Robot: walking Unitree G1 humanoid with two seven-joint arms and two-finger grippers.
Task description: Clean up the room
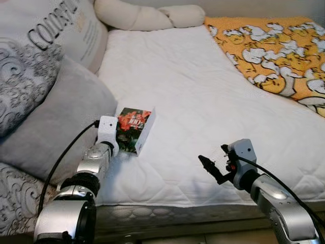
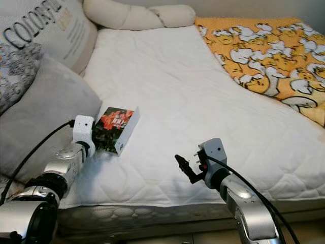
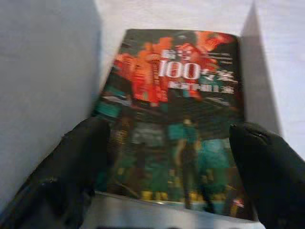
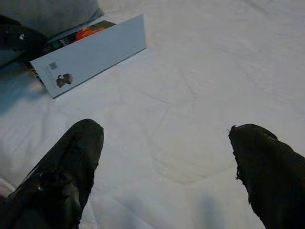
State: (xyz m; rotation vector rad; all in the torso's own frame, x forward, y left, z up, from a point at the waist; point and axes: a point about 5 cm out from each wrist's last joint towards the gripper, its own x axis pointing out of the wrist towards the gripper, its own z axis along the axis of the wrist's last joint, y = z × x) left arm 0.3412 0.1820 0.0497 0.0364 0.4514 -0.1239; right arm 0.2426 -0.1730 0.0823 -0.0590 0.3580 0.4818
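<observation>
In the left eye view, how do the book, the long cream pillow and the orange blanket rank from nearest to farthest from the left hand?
1. The book, directly at the left hand, beside the grey pillow.
2. The long cream pillow, at the head of the bed.
3. The orange blanket, on the bed's far right side.

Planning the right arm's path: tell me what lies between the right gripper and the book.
Only bare white mattress lies between the right gripper and the book, as the right wrist view shows. The left gripper is already at the book.
</observation>
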